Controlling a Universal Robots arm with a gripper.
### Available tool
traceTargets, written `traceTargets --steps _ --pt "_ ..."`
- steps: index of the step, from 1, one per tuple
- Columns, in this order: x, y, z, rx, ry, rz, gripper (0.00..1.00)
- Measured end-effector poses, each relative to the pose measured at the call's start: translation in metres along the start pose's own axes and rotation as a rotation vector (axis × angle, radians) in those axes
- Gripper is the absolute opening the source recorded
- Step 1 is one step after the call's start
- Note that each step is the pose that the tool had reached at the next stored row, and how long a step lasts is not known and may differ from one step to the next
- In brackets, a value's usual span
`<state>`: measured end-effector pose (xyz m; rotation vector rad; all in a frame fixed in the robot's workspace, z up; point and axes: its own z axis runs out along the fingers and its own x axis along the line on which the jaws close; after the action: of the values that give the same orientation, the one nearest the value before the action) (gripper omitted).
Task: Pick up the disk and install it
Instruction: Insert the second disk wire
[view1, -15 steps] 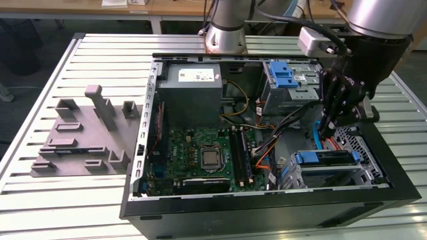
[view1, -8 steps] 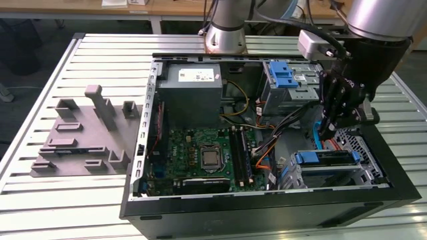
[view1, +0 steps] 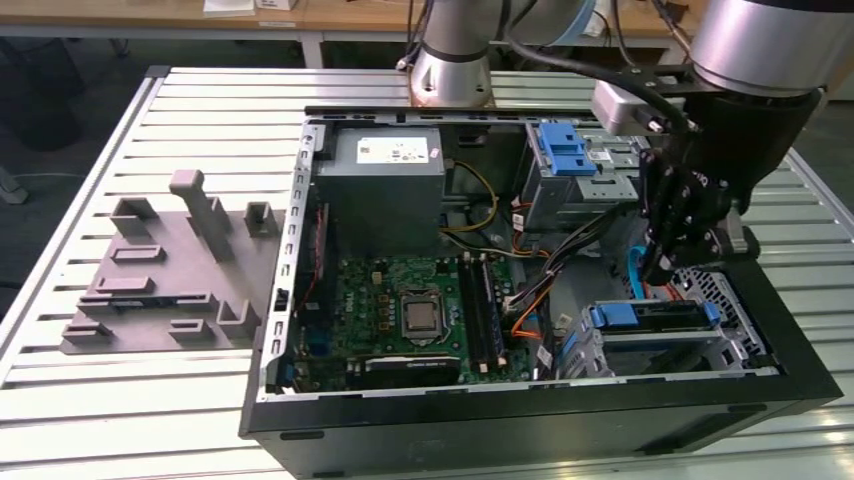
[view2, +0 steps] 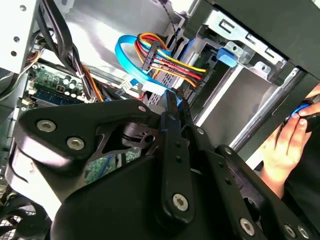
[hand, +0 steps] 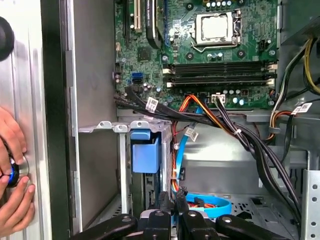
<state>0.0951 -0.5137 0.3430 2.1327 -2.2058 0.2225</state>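
Note:
The disk, grey with a blue bracket at its end, sits in the drive cage at the corner of the open computer case on the exterior view's right. Its blue bracket shows in the first wrist view and in the second wrist view. My gripper hangs just above and behind that cage, apart from the disk. Its fingers are shut, tips together. A blue flat cable runs right by the tips; whether it is pinched I cannot tell.
The case holds a motherboard, a grey power-supply box, an upper bay with another blue bracket, and bundles of coloured wires. A person's hand rests outside the case wall. A grey fixture block lies on the slatted table.

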Motion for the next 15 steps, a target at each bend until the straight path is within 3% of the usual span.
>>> traceTargets --steps 5,8,11,15 --pt "0.0061 0.0016 0.0027 -0.0007 -0.0532 0.003 0.16" --pt "0.0119 0.0017 0.0047 0.0 -0.0744 0.004 0.16" --pt "0.0182 0.0016 0.0063 0.001 -0.0846 0.005 0.16" --pt "0.0187 0.0016 0.0065 0.0013 -0.0848 0.005 0.16"
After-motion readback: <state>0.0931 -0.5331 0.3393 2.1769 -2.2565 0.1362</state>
